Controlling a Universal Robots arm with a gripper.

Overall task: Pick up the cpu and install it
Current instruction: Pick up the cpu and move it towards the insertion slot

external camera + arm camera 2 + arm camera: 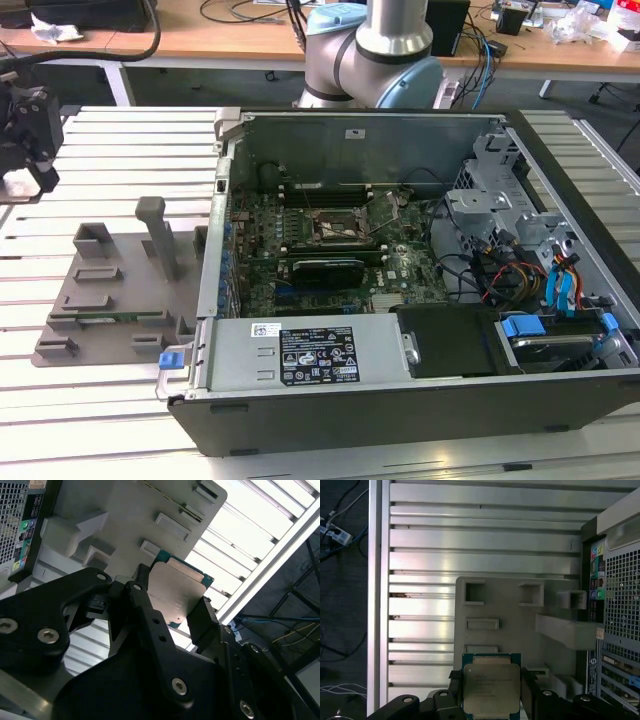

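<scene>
First wrist view: the cpu (491,690) sits between the jaws of the gripper (491,680), and the jaws are clenched on it. The black fingers (456,681) touch two opposite edges of the chip. In the second wrist view the cpu (177,592) is lifted clear of the grey fixture (125,515) and hangs over that fixture's edge, with the slatted tabletop (240,535) behind it.

In the exterior view the gripper (25,150) hangs near the tabletop's edge at the exterior view's left, and the fixture (110,290) lies on the tabletop (130,150) beside it. The open computer case (400,400) stands just beside the fixture. Its side wall rises between the fixture and the motherboard (330,250). The dark socket (340,228) lies on the motherboard inside the case, well apart from the gripper.

The cpu's silver metal top faces both wrist cameras, with a green rim around it. The chip is nearly square, so I cannot tell a long axis. In the first wrist view its edges run parallel to the fixture's edges.
</scene>
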